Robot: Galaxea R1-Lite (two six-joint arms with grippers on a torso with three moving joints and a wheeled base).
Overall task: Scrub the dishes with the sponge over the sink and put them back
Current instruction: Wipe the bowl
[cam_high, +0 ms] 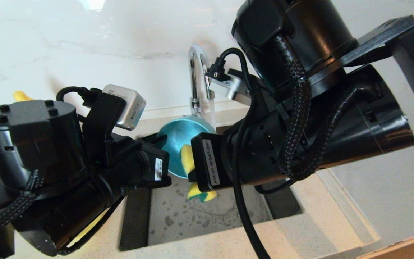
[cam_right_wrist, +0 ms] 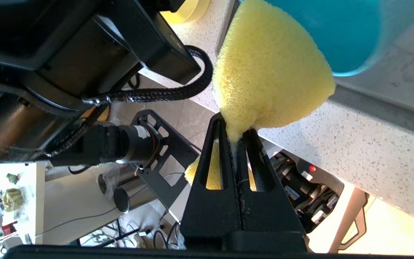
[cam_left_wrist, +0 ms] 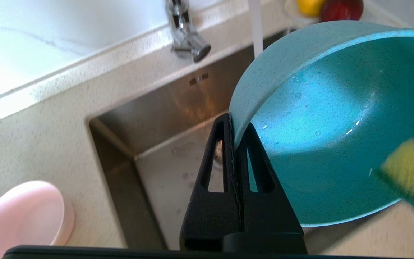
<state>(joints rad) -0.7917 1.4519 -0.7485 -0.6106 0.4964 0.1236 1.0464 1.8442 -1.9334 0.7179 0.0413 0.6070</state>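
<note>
A light blue bowl (cam_high: 176, 142) hangs tipped on its side above the steel sink (cam_high: 207, 216). My left gripper (cam_left_wrist: 233, 124) is shut on the bowl's rim, and the wet inside of the bowl (cam_left_wrist: 329, 144) faces the camera. My right gripper (cam_right_wrist: 234, 129) is shut on the yellow sponge (cam_right_wrist: 268, 72), which has a green side. The sponge (cam_high: 187, 160) lies against the bowl's open face, near its lower rim. A pink bowl (cam_left_wrist: 23, 212) rests upright on the counter beside the sink. A pale yellow rim (cam_right_wrist: 189, 9) on the counter may be the yellow bowl.
The curved chrome tap (cam_high: 197, 72) stands behind the bowl, and a thin stream of water (cam_left_wrist: 255, 25) runs from it. A saucer with yellow and red fruit (cam_left_wrist: 331, 7) sits on the counter past the bowl. Both forearms crowd the space over the basin.
</note>
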